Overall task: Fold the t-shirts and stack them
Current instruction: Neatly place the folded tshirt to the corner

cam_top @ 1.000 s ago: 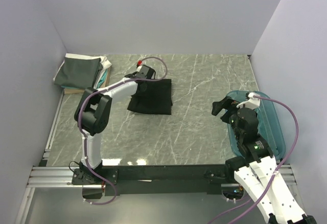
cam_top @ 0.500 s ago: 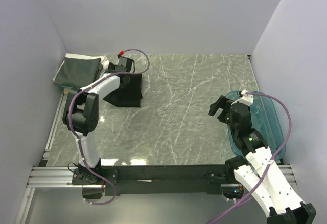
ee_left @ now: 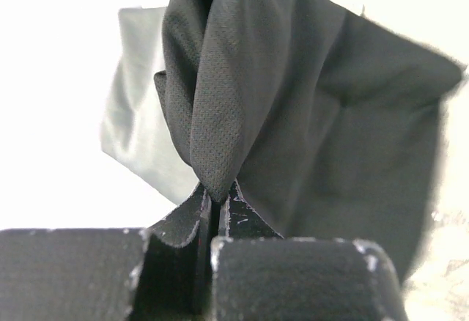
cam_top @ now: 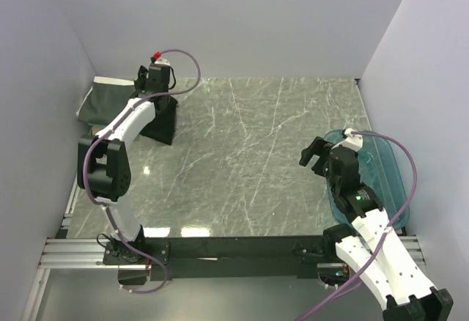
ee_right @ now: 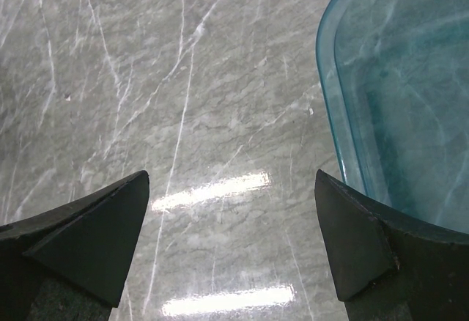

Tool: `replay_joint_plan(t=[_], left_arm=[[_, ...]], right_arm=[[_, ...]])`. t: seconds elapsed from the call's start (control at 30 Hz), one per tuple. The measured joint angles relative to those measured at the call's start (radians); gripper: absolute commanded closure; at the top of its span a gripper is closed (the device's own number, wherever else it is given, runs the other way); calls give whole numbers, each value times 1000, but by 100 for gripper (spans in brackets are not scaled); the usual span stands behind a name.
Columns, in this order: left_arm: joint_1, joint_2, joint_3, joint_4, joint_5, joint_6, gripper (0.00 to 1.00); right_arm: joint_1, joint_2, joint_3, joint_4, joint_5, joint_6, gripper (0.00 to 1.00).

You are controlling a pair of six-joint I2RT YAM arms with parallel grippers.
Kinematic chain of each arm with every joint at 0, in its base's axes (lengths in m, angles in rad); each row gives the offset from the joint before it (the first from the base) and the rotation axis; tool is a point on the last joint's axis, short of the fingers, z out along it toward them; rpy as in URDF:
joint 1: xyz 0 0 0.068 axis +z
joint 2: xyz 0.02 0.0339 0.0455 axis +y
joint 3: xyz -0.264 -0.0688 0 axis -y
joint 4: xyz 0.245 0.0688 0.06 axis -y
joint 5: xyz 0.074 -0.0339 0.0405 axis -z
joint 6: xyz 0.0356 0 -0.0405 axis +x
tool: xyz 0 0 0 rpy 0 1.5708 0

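Beside the folded stack (cam_top: 110,101), the left gripper (ee_left: 216,204), clamped on the black t-shirt (ee_left: 293,116), seems mid-stacking; next, lower and release it there.

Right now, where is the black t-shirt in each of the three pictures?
Top external: upper left, the black t-shirt is held up by the left claw.
Left wrist: the black t-shirt fills the middle, pinched in the left claw.
Right wrist: not in it.
Shared landmark: the left claw gripping it.
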Motion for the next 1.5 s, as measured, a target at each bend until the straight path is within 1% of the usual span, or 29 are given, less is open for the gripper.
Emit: replay_joint_plan(t=[0.27, 0.5, 0.7, 0.9, 1.2, 1.5], left_arm=[[39, -8, 138, -27, 11, 3, 99], [54, -10, 186, -56, 13, 9, 99], [61, -10, 266, -83, 13, 23, 99], [93, -9, 277, -84, 11, 50, 99], [168, -2, 278, -74, -3, 50, 99], [211, 109, 296, -5, -76, 43, 99]], right_arm=[[0, 13, 0, 0, 0, 0, 0], [0, 14, 0, 0, 2, -1, 0], [0, 17, 0, 0, 16, -1, 0], [0, 21, 0, 0, 34, 0, 0], [0, 31, 0, 0, 53, 0, 0], [0, 42, 0, 0, 66, 0, 0]])
